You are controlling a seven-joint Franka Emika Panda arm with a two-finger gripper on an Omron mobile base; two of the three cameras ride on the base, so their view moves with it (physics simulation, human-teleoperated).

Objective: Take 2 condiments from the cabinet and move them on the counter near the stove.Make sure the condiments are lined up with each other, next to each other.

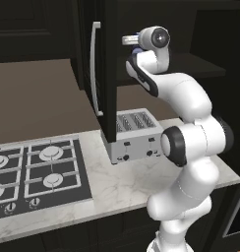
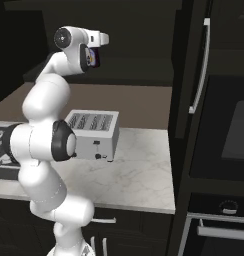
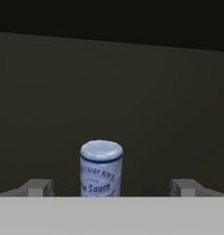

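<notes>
A condiment jar with a pale lid, a blue band and a white "Sauce" label stands upright on the cabinet's dark inner shelf. My gripper is open, one fingertip on each side of the jar and apart from it. In the left base view the gripper reaches into the cabinet behind its open black door with the silver bar handle. The right base view shows the gripper raised at shelf height. The marbled counter and the black stove lie below.
A silver slotted toaster stands on the counter under the open door, close to my arm. A tall black unit with a long handle and an oven front closes off the right side. Black drawers sit under the counter.
</notes>
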